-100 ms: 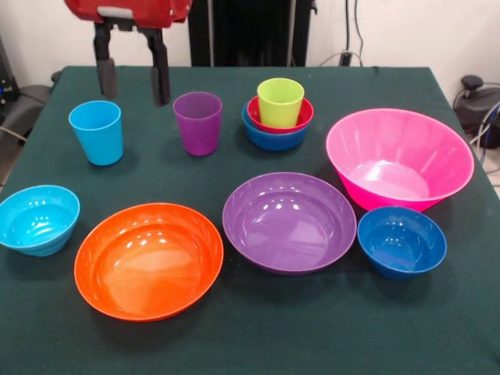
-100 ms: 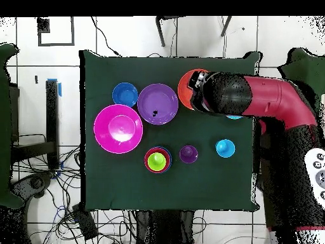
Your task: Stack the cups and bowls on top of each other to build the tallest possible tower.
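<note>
The tower [image 1: 276, 117] stands at the tabletop's [image 1: 328, 336] far middle — blue bowl, red bowl, lime green cup so far. Seven pieces remain loose. The tool [image 1: 131, 78] hangs empty, fingers apart.

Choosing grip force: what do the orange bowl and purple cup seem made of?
Orange bowl: likely glossy plastic, with bright highlights on its inner wall. Purple cup: likely smooth plastic with a duller sheen and thin, even walls.
</note>
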Controlling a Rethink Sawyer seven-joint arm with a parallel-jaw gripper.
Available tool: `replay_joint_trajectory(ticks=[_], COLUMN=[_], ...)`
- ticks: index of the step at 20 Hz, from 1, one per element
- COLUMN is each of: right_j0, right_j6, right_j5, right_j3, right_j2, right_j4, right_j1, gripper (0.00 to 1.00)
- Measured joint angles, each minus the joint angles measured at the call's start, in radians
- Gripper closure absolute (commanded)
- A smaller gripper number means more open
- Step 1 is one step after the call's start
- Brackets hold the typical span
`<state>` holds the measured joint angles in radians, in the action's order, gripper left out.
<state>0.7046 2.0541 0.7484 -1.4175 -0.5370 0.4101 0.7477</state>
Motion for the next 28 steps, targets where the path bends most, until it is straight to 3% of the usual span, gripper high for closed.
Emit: replay_joint_trajectory(ticks=[13,28], right_j0=[0.023,0.160], right_j6=[-0.037,-0.111], right_j5=[-0.051,-0.050], right_j3=[0.066,0.066], right_j2=[-0.073,-0.152], right_j4=[0.070,0.104], right_j1=[-0.171,-0.198], gripper=[0.00,0.00])
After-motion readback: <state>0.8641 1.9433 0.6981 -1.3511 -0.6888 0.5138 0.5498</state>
